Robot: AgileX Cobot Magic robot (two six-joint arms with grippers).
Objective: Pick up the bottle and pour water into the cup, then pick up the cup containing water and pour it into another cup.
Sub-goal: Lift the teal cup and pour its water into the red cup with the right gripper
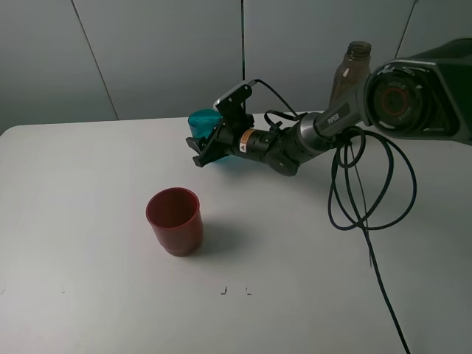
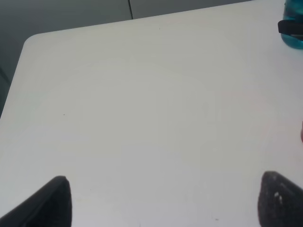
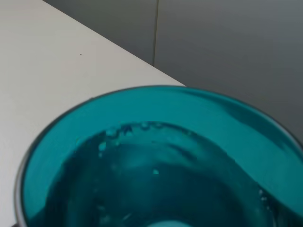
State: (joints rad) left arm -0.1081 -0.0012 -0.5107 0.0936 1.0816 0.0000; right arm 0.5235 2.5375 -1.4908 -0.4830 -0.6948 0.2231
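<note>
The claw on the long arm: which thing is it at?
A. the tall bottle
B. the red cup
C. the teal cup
C: the right claw sits around the teal cup, while the red cup stands apart nearer the front and the bottle stands behind the arm.
</note>
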